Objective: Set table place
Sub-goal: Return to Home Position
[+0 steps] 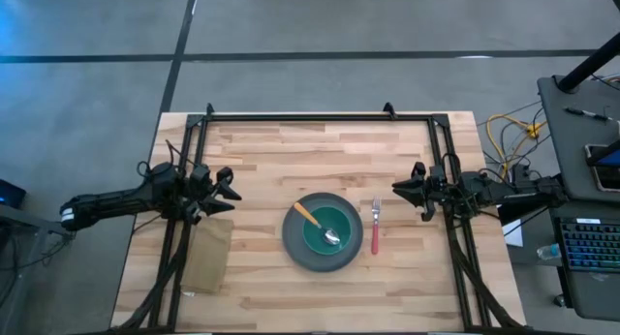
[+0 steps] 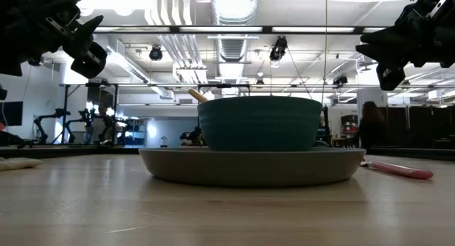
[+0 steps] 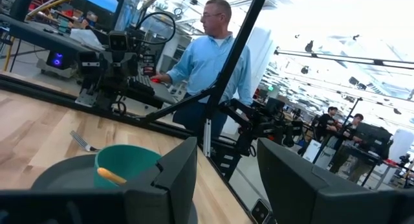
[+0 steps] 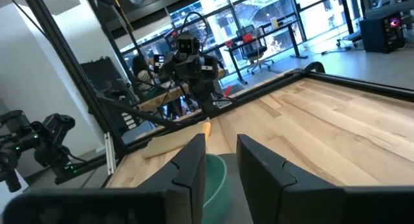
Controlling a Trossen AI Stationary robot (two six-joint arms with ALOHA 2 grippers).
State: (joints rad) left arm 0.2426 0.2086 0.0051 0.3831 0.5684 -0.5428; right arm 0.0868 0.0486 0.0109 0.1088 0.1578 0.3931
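A round grey plate [image 1: 323, 233] lies on the wooden table [image 1: 291, 151], a little right of its middle. A teal bowl [image 1: 329, 230] stands on the plate. An orange-handled spoon [image 1: 318, 223] lies in the bowl, its handle leaning on the rim. A pink-handled fork [image 1: 375, 227] lies flat on the table just right of the plate. My left gripper [image 1: 231, 192] hangs open and empty above the table's left part. My right gripper [image 1: 405, 190] hangs mostly shut and empty above the table, right of the fork.
A tan folded cloth [image 1: 205, 255] lies flat at the table's left, below my left gripper. A black metal frame [image 1: 320, 117] runs along the table's edges. A person in a light blue shirt [image 3: 210, 62] stands beyond the table's right edge.
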